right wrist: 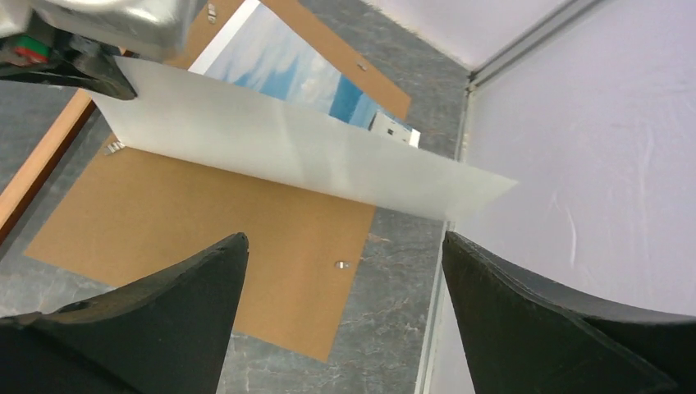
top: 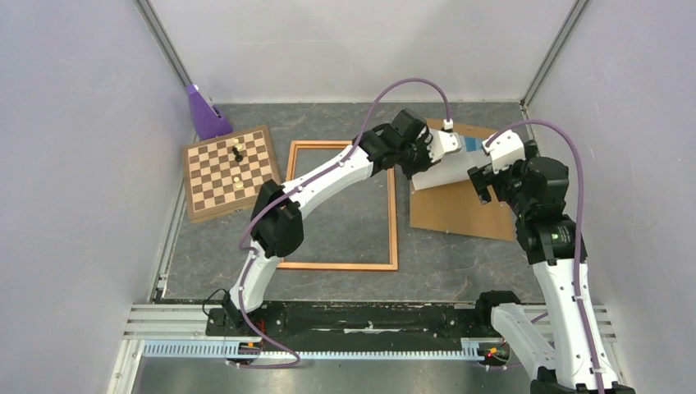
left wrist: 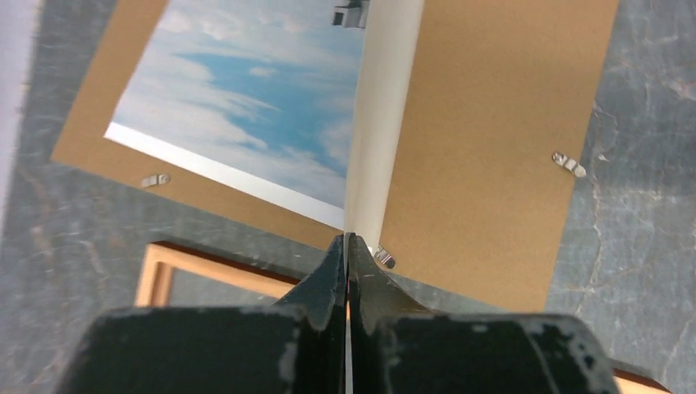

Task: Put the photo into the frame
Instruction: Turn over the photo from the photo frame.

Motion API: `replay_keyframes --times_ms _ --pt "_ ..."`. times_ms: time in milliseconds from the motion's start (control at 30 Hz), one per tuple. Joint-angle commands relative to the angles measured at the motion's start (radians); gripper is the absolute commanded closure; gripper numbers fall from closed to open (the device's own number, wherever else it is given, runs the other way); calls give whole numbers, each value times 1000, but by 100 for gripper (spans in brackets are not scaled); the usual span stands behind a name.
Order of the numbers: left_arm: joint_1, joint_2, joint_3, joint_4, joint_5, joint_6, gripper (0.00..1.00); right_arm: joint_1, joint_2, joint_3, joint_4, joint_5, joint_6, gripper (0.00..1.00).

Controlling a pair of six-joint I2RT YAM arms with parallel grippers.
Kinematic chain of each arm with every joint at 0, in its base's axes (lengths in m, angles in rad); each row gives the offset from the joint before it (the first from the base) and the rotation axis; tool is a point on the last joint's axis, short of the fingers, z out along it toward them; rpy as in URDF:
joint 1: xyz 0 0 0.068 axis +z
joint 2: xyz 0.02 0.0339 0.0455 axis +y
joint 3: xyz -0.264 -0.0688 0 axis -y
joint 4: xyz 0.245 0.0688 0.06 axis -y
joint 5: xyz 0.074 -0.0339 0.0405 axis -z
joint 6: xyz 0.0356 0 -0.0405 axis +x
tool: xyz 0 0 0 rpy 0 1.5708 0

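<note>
Left gripper clamped on large blue-sky photo print, right gripper agape; single-edge hold may buckle or drop it.

— From above and behind, we look down steeply on the whole table, far off.
— Our left wrist view sits close, facing along the left gripper at the backing panel.
— Our right wrist view looks across that panel towards the right wall. All three share the photo.

One photo, one frame, one panel, one chessboard
</note>
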State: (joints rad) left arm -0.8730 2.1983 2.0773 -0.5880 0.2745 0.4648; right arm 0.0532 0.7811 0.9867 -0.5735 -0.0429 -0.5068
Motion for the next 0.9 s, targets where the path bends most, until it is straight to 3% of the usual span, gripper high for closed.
replay_keyframes --times_ms 0,200,433,633,867 --pt "7 -87 113 25 -99 6 98 2 -18 39 56 114 106 8" --pt "22 -163 155 0 -111 -22 98 2 -20 6 135 121 156 8" --pt "22 -167 2 50 -45 -89 98 2 -43 -199 226 5 133 9" --pt "-5 -72 -134 97 78 -202 98 1 -78 -285 245 37 108 9" --pt "-74 27 -238 229 26 -294 98 1 -102 -295 232 109 82 9"
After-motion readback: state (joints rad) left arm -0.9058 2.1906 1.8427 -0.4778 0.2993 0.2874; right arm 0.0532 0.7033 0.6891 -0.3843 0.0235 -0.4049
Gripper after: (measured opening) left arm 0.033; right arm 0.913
